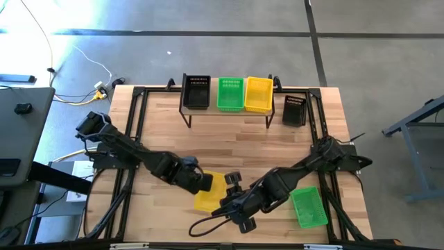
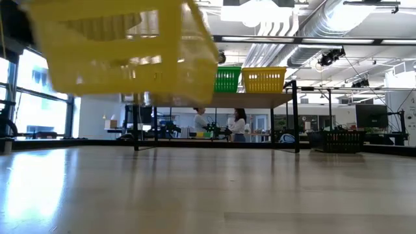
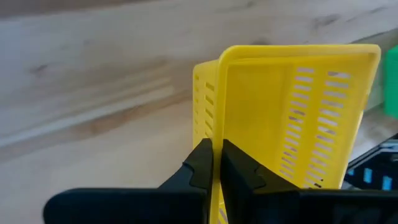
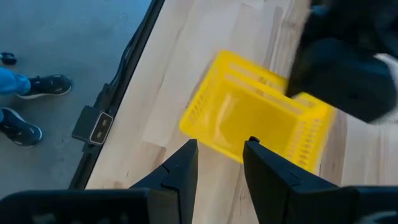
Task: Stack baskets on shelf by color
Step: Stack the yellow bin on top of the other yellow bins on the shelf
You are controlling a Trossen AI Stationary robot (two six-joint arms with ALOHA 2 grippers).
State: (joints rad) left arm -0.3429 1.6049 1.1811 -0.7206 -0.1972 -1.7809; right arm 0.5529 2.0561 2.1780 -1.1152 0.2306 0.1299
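In front of the shelf, the left gripper (image 3: 214,163) is clamped on the wall of a yellow basket (image 1: 210,192), held clear of the tabletop (image 1: 229,139). The right gripper (image 4: 219,155) hangs beside it, fingers parted, holding nothing. A green basket (image 1: 309,206) lies near the right front corner, unplaced. Farther back, a black basket (image 1: 294,110) sits beside the shelf (image 1: 225,111), which carries 3 baskets, 1 per colour. Judged well short of complete.

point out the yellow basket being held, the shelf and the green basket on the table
held yellow basket (image 3: 292,118), left wrist view, on its slotted side wall
shelf (image 1: 227,112), high view, on the front strip of its wood top
green basket on the table (image 1: 308,206), high view, on its inner floor
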